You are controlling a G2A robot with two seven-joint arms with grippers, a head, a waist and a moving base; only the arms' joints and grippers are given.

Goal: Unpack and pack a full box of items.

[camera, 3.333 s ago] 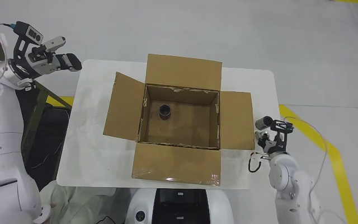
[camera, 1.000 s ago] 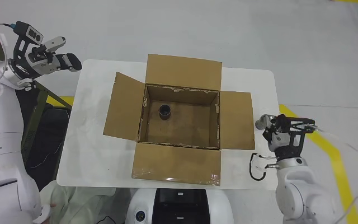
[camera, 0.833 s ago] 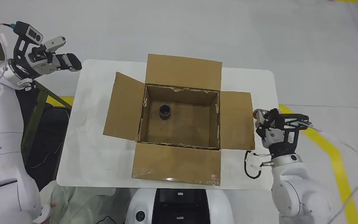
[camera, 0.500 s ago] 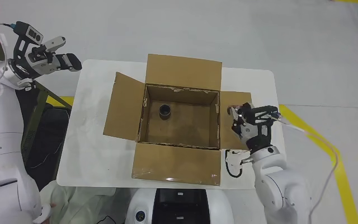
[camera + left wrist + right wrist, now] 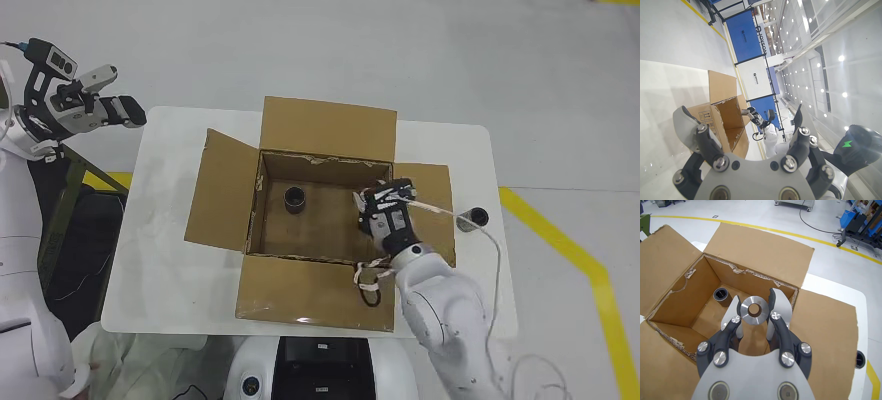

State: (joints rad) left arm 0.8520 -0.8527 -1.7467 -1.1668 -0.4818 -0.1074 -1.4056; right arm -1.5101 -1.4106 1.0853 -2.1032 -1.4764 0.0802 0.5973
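**Over the open box [image 5: 310, 290], a metal ring [image 5: 753, 320] in the right gripper [image 5: 754, 310]**

On a white table [image 5: 160, 250], over pale floor [image 5: 500, 60] with a yellow line [image 5: 560, 240], the one box has four flaps spread. The right gripper's fingers clamp the one ring. The left gripper [image 5: 128, 108] hangs off the table's far-left corner, fingers wide apart, empty. Two black cylinders: one inside the box [image 5: 295, 200], one on the table [image 5: 472, 217].

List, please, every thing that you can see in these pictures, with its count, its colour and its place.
table: one, white, under everything.
cardboard box: one, brown, flaps open, middle of the table.
inner cylinder: one, dark, upright on the box floor.
outer cylinder: one, dark, on the table beside a box flap.
metal ring: one, silver, held over the open box.
left tool: one, grey-black, open, off a table corner.
right tool: one, grey-black, shut on the metal ring.
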